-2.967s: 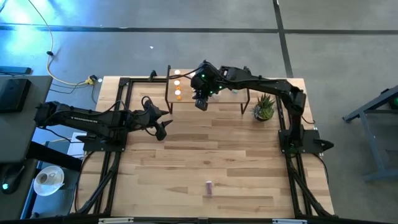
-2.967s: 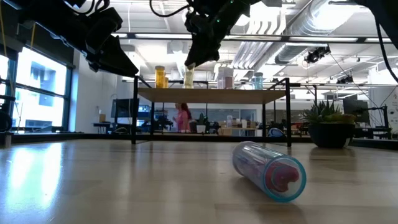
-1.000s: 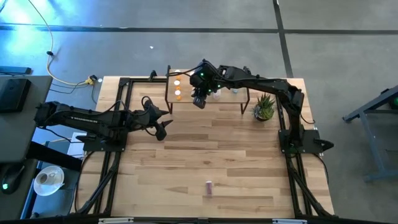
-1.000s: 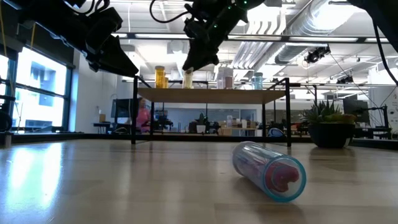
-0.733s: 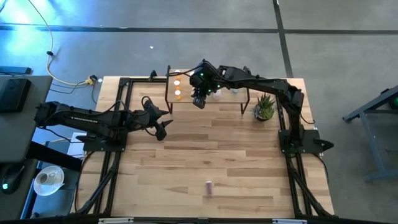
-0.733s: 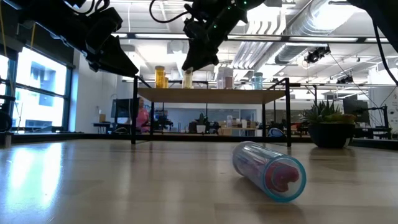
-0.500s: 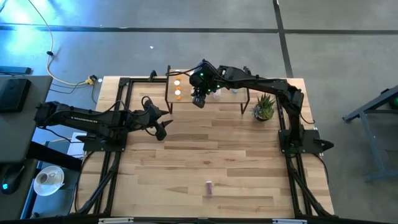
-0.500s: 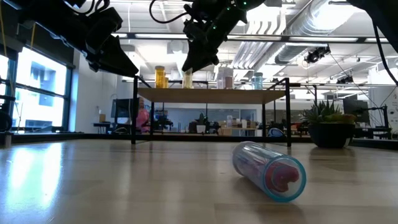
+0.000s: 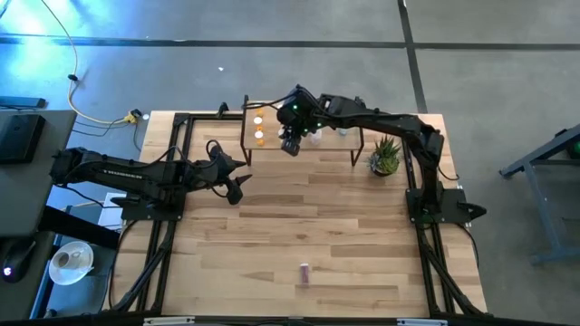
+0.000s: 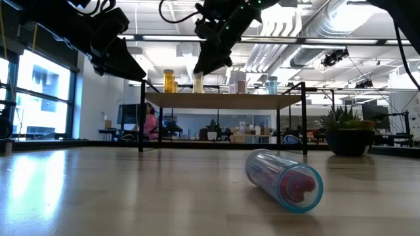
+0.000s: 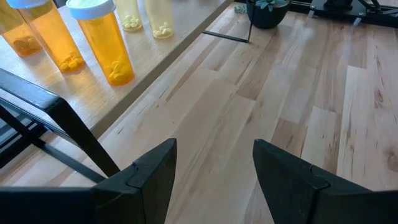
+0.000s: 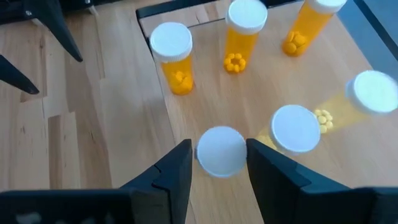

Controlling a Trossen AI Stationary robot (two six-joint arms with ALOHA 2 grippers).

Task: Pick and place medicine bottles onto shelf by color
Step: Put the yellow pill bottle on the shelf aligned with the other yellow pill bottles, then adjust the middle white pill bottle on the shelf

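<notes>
At the upper centre of the high view, my right gripper [image 9: 290, 145] hangs over the shelf [image 9: 340, 142], fingers parted either side of a white-capped yellow bottle [image 12: 221, 151] standing by the orange bottles [image 12: 173, 64]; I judge this the release, so next I must lift straight up without toppling it. My left gripper [image 9: 237, 188] waits at left of centre, fingers apart and empty, and a purple bottle [image 9: 304, 272] lies at lower centre of the table [image 9: 362, 235]. I can read no labels.

Orange, white-capped medicine bottles [image 12: 176, 62] on light wood shelf [image 12: 249, 99]; green plant [image 9: 384, 156]
</notes>
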